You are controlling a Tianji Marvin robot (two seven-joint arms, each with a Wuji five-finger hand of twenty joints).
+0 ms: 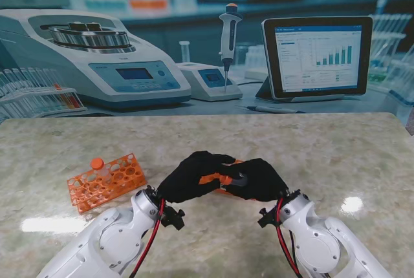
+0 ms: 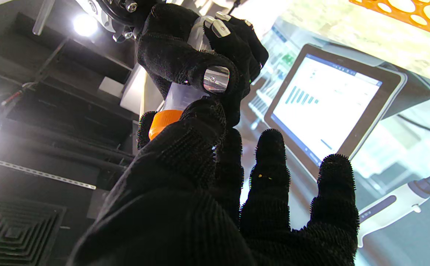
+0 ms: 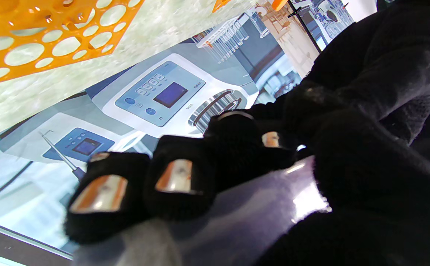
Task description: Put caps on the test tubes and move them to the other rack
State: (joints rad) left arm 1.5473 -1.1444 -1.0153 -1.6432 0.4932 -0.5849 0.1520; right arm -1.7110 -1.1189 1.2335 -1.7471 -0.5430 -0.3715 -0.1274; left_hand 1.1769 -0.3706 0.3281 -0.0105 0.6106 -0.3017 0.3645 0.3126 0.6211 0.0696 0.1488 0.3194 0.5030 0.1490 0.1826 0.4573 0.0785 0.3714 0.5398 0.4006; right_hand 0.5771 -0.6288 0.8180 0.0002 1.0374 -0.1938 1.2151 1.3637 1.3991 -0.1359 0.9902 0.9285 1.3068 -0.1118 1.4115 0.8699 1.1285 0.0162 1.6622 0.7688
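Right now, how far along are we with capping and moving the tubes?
Done: one capped tube stands in the orange rack on the left. In hand: the right hand grips a clear tube while the left hand holds its orange cap, apparently screwing it on. Left: seating this tube in a rack. A second rack shows in the right wrist view; I see no tubes in it.

Orange rack (image 1: 107, 182) on marble table (image 1: 336, 155)
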